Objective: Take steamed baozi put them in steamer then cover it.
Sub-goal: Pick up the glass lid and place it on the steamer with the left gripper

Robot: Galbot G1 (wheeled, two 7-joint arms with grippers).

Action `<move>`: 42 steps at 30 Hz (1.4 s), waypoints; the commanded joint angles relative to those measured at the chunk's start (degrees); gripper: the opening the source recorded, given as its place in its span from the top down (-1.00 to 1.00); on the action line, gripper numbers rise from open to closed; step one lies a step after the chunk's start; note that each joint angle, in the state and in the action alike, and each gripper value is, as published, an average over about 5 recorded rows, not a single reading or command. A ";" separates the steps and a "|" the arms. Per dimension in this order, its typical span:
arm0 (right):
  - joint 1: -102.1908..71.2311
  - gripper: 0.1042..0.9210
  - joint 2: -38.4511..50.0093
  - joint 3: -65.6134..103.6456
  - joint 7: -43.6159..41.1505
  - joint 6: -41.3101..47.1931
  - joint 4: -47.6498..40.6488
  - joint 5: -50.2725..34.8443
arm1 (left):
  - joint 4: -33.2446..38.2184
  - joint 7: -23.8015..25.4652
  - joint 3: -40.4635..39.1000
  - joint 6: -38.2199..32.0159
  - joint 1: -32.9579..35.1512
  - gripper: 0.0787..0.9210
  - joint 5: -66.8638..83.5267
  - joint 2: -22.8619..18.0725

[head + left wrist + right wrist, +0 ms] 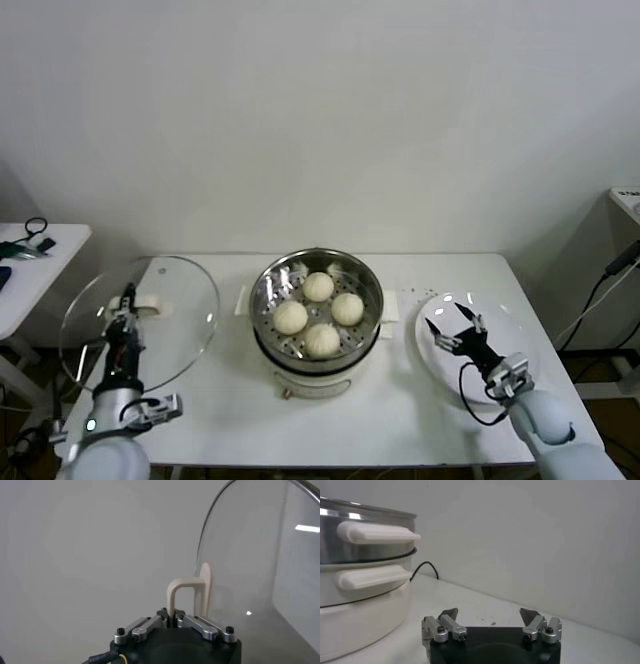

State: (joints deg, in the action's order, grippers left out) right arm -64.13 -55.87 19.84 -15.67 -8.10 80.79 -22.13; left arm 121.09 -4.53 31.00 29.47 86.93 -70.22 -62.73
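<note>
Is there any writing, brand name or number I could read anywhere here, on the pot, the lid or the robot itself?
None can be read.
The steamer, the cover and the plate: no markings show.
The object at the far right edge bears a dark mark, too small and blurred to read.
The left gripper and right gripper: only bare metal and screws, no text but for small pale lettering on the left one's cable, too blurred to read.

A large round shiny stainless-steel steamer on a white base stands mid-table on the white table, uncovered, with four smooth cream-white steamed baozi on its perforated tray. The left gripper is closed on the cream handle of the round clear glass cover, held left of the steamer. The right gripper hangs spread wide over a flat white plate.
</note>
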 commanded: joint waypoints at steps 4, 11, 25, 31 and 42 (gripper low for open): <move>1.05 -0.76 -0.97 -0.22 1.64 0.12 -0.57 0.82 | 5.12 8.91 -20.59 15.44 -17.43 0.83 2.86 11.30; 1.12 -0.76 -3.32 0.83 2.52 -1.62 -0.46 0.51 | 3.37 14.52 -27.38 15.53 -23.43 0.83 -2.96 5.36; 0.09 -0.76 -3.64 4.23 2.40 -3.09 -0.23 0.62 | 3.16 26.18 -37.84 15.53 -25.12 0.83 -19.11 -7.93; -0.56 -0.76 -3.73 5.24 2.31 -3.31 -0.45 1.01 | -1.45 28.51 -39.66 15.53 -27.19 0.83 -22.48 -13.30; -0.97 -0.76 -3.98 6.46 2.01 -4.06 -1.87 2.14 | -9.13 21.98 -38.58 15.53 -28.20 0.83 -21.92 -19.08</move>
State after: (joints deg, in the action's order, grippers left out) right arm -64.88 -59.61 25.28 -13.57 -11.75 79.58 -20.57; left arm 118.52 19.72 -5.40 42.22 60.23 -89.33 -74.82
